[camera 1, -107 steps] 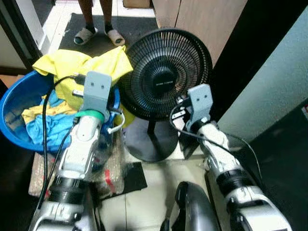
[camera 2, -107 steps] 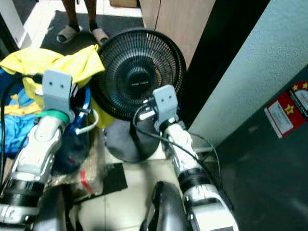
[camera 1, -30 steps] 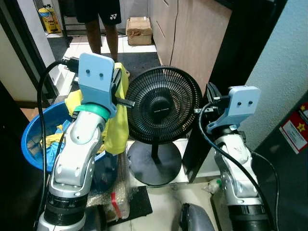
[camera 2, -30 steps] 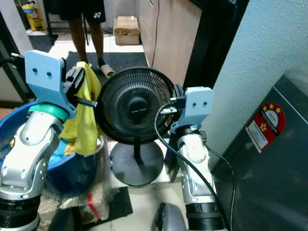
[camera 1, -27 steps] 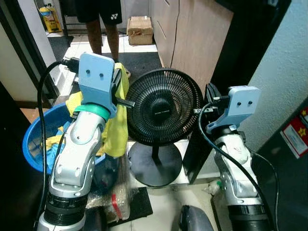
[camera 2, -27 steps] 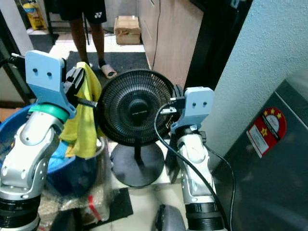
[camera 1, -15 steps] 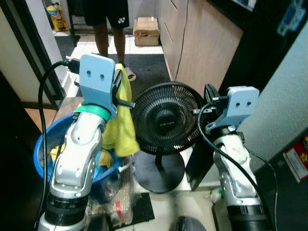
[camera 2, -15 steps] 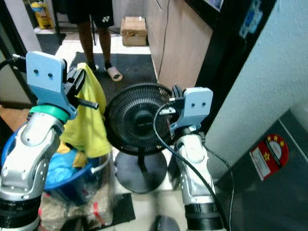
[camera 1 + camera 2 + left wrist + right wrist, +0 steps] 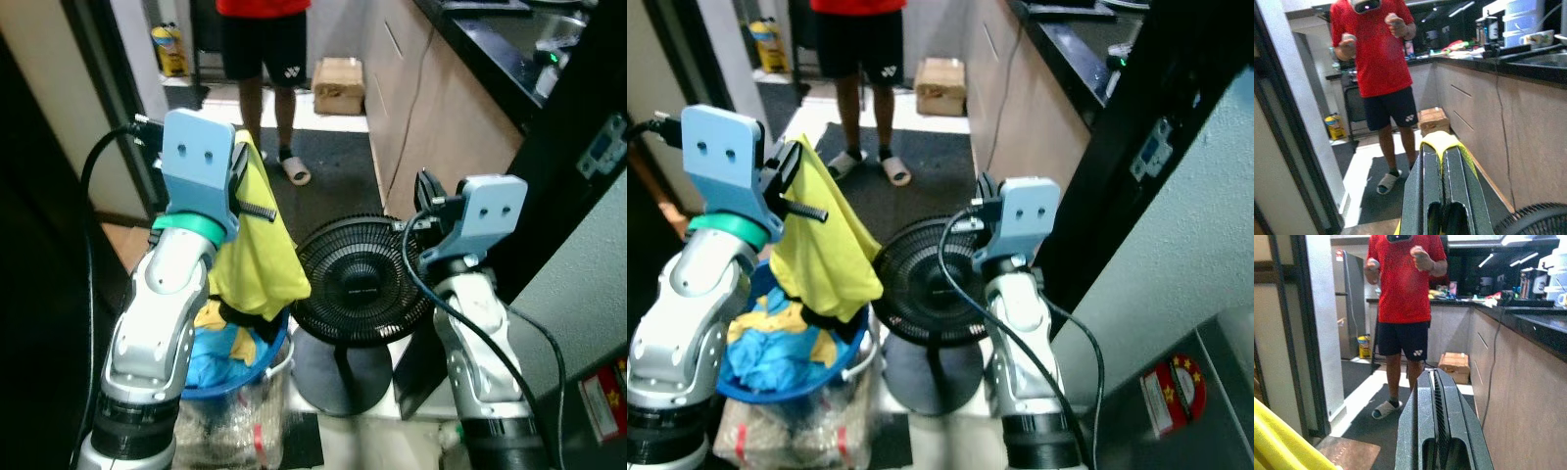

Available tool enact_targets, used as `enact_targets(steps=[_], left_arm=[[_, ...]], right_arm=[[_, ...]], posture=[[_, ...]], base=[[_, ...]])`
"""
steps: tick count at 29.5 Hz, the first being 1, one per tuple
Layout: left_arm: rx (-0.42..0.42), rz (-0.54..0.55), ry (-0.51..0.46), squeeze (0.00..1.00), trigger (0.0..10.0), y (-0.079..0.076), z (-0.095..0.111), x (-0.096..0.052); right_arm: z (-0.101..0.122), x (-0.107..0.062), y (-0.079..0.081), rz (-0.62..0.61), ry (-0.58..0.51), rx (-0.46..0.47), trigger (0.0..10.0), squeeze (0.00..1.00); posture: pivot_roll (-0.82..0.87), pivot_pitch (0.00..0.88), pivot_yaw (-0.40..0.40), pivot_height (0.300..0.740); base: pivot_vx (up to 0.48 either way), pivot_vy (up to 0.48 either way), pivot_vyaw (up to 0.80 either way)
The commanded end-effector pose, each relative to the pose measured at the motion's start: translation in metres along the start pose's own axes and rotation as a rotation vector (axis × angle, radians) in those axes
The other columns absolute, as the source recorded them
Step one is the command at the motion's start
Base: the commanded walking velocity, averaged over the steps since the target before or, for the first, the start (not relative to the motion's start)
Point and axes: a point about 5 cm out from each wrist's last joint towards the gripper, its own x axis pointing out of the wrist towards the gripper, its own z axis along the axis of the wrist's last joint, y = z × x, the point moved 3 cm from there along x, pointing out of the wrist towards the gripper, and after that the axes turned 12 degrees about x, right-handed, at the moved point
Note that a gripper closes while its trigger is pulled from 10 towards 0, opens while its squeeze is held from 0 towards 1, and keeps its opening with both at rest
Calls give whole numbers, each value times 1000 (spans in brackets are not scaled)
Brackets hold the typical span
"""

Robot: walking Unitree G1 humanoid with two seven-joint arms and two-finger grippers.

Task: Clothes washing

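The blue basin [image 9: 257,364] sits low by the robot's left side, on a clear plastic bag [image 9: 828,421]. It has blue and yellow clothes [image 9: 764,348] in it. Next to it is a black floor fan [image 9: 358,291].

The left gripper [image 9: 245,179] is held up high above the basin. Its two black fingers are pressed tight together on the top of a yellow shirt [image 9: 257,257]. In the left wrist view a bit of yellow cloth pokes out between the fingertips [image 9: 1432,155]. The shirt hangs down loose, and its bottom edge reaches down to the clothes in the basin.

The shirt looks soft, light and floppy. It will swing and fold when it is moved. A pinch on a thick bunch of cloth should hold best; a thin edge might slip out.

The right gripper [image 9: 423,192] is up near the fan. Its fingers are closed and hold nothing.

Farther off, a person [image 9: 857,44] in a red shirt and black shorts stands on a dark mat [image 9: 921,191], with a cardboard box [image 9: 941,84] behind.
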Motion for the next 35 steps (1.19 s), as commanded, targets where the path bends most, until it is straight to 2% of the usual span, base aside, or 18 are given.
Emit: enact_targets(steps=[1,6,16,22,32,35], left_arm=[[2,-2,-20,0,10000,-1,4,0],[1,-4,-20,0,10000,-1,3,0],[0,-7,-18,0,10000,-2,2,1],[-43,9,42,0,10000,0,-12,1],[-47,12,49,0,10000,-1,-14,2],[-48,12,49,0,10000,-2,-14,2]], right_arm=[[-3,-1,0,0,14,4,10000,0],[-2,-1,0,0,13,4,10000,0],[0,1,-2,-10,6,20,10000,0],[3,4,-5,-33,-9,4,10000,0],[1,3,-4,-26,1,11,10000,0],[0,4,-6,-37,9,25,10000,0]], posture=[[121,5,2,720],[118,0,3,740],[117,0,3,740],[113,0,3,740],[111,0,2,740],[111,0,2,740]], base=[[0,0,0],[0,0,0],[0,0,0],[0,0,0],[0,0,0],[0,0,-669]])
